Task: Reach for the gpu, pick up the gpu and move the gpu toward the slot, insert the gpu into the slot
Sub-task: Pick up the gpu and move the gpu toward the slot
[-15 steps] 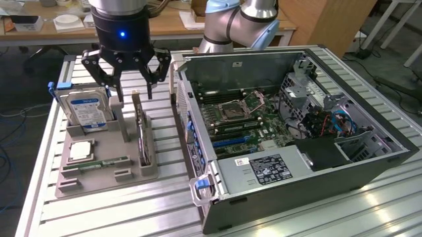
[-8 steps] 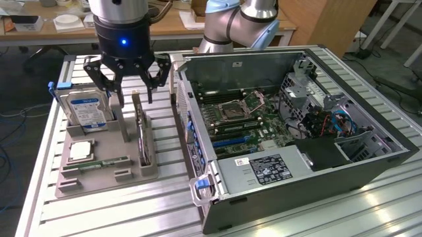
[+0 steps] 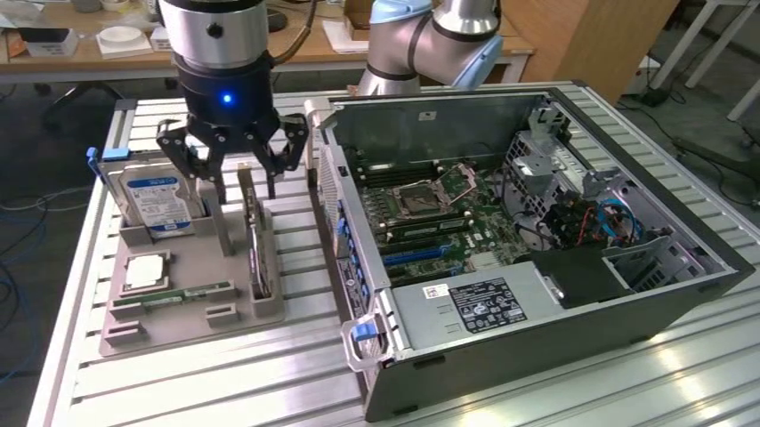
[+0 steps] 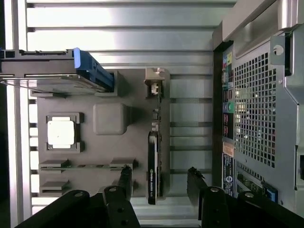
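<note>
gripper (image 4: pixel 159 170): fingers (image 4: pixel 125 176) spread wide, one each side of the gpu's edge, not touching it, holding nothing; blue light on its body in the exterior view (image 3: pixel 244 191)
gpu (image 4: pixel 153 156): stands on its long edge in a slot of the grey fixture tray, directly under the gripper (image 3: pixel 255 240)
fixture tray (image 4: pixel 95 152): grey, lies on the table beside the case (image 3: pixel 178 334)
memory stick (image 3: pixel 178 294): green, standing on its long edge in the tray (image 4: pixel 88 166)
cpu chip (image 3: pixel 145 269): silver, in a square pocket (image 4: pixel 61 132)
hard drive (image 3: pixel 158 200): upright in the tray, blue-white label, text unreadable (image 4: pixel 47 78)
computer case (image 3: pixel 511 347): side open, motherboard (image 3: pixel 440 213) exposed; black label on the power supply (image 3: pixel 481 302), writing too small to read
table (image 3: pixel 238 382): slatted aluminium
</note>
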### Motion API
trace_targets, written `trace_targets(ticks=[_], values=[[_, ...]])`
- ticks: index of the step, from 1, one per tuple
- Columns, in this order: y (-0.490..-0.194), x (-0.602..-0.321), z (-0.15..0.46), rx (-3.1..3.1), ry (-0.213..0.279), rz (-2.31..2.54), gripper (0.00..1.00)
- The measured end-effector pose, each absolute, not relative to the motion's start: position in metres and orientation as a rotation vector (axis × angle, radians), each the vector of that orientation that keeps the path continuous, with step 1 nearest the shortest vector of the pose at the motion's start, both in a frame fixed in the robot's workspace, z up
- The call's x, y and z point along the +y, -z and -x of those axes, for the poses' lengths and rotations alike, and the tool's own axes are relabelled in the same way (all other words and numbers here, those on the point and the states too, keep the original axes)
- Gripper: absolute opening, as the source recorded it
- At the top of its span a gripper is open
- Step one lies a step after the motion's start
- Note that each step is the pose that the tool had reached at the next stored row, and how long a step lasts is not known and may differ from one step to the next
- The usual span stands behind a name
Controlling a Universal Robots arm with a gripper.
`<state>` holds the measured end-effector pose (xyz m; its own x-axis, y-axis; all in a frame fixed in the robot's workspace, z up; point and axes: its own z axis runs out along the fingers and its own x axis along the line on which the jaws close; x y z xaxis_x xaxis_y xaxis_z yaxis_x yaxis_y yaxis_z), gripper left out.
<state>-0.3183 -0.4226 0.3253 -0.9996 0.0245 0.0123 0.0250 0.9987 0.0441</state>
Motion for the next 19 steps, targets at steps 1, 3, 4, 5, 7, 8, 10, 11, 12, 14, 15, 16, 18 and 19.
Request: trace_targets(ticks=[1,3,4,5,7,8,10,11,12,14,15,16,18,19], values=[[-0.323,-0.423,0.318,-3.129,0.069,0.039,0.59],[-0.320,-0.423,0.318,-3.129,0.069,0.039,0.59],[-0.318,-0.423,0.318,-3.129,0.069,0.039,0.59],[-0.316,-0.423,0.318,-3.129,0.069,0.039,0.59],[-0.313,-0.423,0.319,-3.129,0.069,0.039,0.59],[-0.311,-0.423,0.320,-3.129,0.069,0.041,0.59],[-0.307,-0.423,0.323,-3.129,0.069,0.047,0.59],[-0.305,-0.423,0.324,-3.129,0.068,0.049,0.59],[-0.304,-0.423,0.324,-3.129,0.068,0.050,0.59],[-0.300,-0.423,0.324,-3.129,0.068,0.050,0.59],[-0.298,-0.423,0.324,-3.129,0.068,0.050,0.59],[-0.296,-0.423,0.324,-3.129,0.068,0.050,0.59],[-0.293,-0.423,0.324,-3.129,0.068,0.050,0.59],[-0.291,-0.424,0.324,-3.129,0.068,0.050,0.59]])
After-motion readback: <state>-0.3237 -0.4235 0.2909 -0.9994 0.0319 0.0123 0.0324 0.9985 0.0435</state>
